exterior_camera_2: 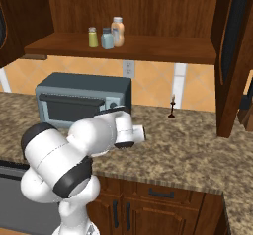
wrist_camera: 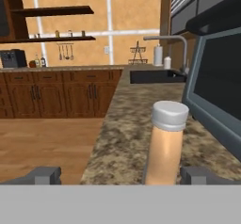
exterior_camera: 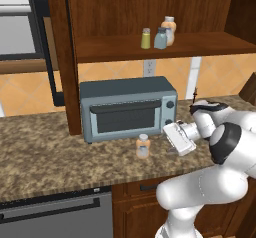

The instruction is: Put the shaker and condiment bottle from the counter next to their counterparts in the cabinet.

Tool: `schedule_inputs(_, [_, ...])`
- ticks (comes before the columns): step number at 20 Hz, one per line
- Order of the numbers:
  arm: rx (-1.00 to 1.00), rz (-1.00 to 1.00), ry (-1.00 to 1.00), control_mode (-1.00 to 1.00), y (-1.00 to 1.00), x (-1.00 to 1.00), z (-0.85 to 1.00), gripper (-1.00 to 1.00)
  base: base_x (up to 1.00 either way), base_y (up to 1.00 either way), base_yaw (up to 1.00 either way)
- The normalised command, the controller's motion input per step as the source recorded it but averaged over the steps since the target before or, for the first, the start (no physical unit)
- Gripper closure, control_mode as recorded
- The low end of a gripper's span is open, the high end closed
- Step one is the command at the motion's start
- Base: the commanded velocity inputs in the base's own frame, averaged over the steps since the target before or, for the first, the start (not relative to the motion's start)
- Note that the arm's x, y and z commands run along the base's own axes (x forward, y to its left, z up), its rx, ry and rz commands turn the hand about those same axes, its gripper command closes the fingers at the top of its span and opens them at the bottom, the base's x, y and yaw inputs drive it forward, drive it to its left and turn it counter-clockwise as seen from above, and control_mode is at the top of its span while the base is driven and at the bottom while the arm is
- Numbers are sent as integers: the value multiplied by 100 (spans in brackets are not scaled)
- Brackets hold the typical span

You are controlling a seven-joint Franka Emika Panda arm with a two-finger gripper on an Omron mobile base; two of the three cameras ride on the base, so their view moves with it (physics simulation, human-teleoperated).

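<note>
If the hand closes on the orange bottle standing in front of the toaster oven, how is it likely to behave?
The condiment bottle is tall and narrow, so a sideways nudge could tip it. Its smooth flattened body looks rigid but possibly slippery. Once down, it would likely lie flat on the counter.

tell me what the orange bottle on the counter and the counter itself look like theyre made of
The condiment bottle looks like translucent plastic: a smooth peach-orange body that lets light through, under a matte white cap, probably plastic too. The counter looks like polished granite, going by its brown-and-tan speckle, though a laminate imitation would look the same.
</note>
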Motion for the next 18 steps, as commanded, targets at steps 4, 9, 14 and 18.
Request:
schedule_inputs(4, [0, 0, 2, -100, 0, 10, -2, -100, 0, 0, 0])
schedule_inputs(9, [0, 0, 2, -100, 0, 12, -5, -100, 0, 0, 0])
schedule_inputs(14, [-2, 0, 1, -100, 0, 10, -11, -100, 0, 0, 0])
schedule_inputs(18, [-5, 0, 0, -100, 0, 14, -21, -100, 0, 0, 0])
